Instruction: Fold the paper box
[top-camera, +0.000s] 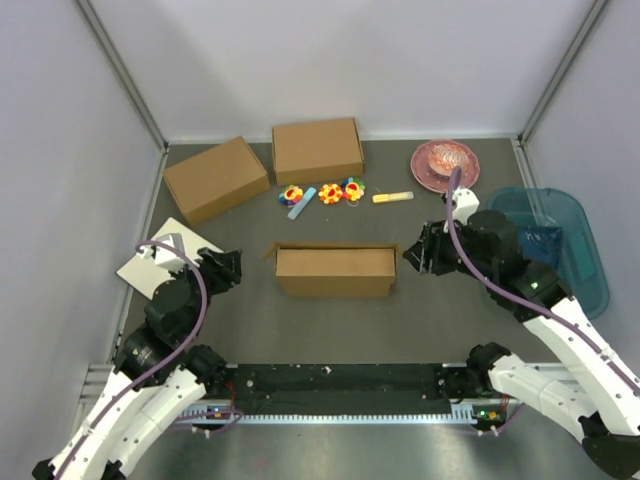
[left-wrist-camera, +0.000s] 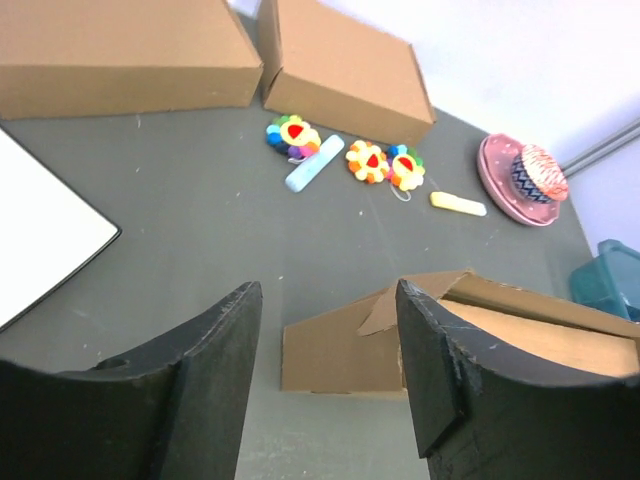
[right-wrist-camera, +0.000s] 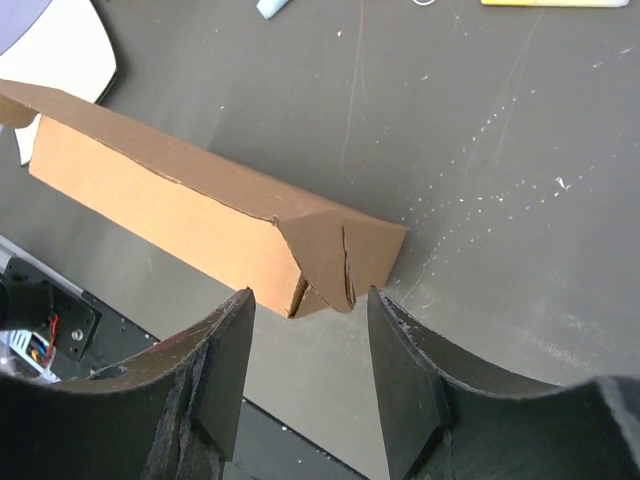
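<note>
Left claw (top-camera: 224, 268) (left-wrist-camera: 325, 300): stands open, fingers well apart, holds nothing. Points toward the left end of the paper box (top-camera: 335, 272) (left-wrist-camera: 340, 350), near it but not touching.

Right claw (top-camera: 414, 255) (right-wrist-camera: 310, 300): also open, nothing between the fingers. Hangs just beside the right end of the paper box (right-wrist-camera: 150, 190), apart from it.

Paper box: lies in the middle of the table (top-camera: 250, 320), between both claws, long side across. Has already the shape of a shallow box; shows a small flap not fully flat at each end.

Farther out, on the left: white board (top-camera: 150, 268) flat on the table.

At the back: two closed cardboard boxes (top-camera: 215, 178) (top-camera: 317, 150), then three colourful flower toys (top-camera: 330, 192), a blue stick (top-camera: 301, 202), a yellow stick (top-camera: 392, 197), a pink plate (top-camera: 445, 163).

At the right edge: blue plastic tub (top-camera: 590, 262).
</note>
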